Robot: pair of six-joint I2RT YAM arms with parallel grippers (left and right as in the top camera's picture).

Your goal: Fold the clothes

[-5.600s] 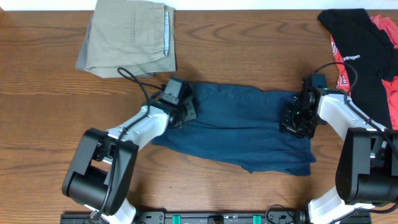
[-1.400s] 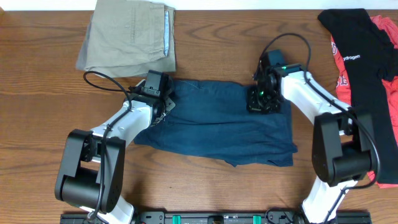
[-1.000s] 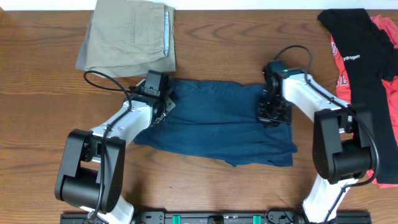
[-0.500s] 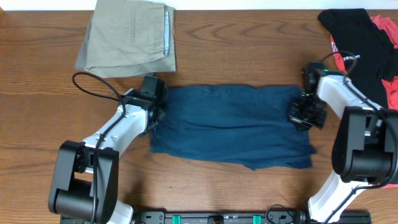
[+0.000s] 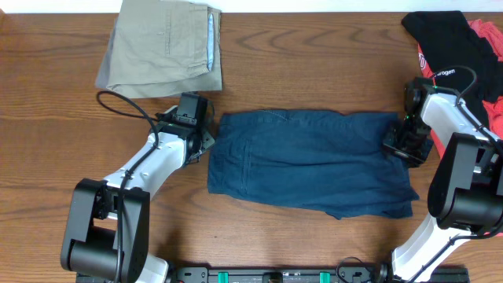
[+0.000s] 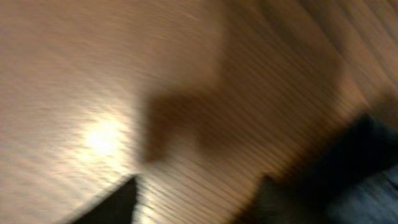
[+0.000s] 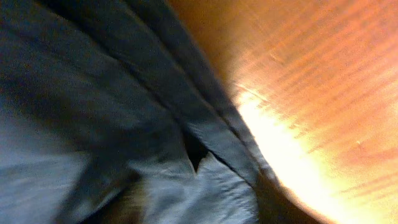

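Note:
The clothes here are dark navy shorts [image 5: 310, 161], lying spread flat across the middle of the table. My left gripper [image 5: 202, 135] rests just off their left edge, over bare wood. In the blurred left wrist view its jaws [image 6: 199, 202] stand open with only wood between them, and the navy cloth [image 6: 373, 180] lies off to the right. My right gripper [image 5: 403, 144] sits at the shorts' right edge. In the right wrist view its gripper [image 7: 193, 208] looks open, with the cloth [image 7: 124, 112] lying creased on the left of the view.
Folded khaki shorts [image 5: 161, 47] lie at the back left. A black shirt [image 5: 452, 67] and a red garment [image 5: 489, 39] are heaped at the back right, close to my right arm. Bare wood runs along the front edge.
The shorts have slid to the right and been drawn out flat. Both grippers have gone from shut to open; the left one has let go of the left edge.

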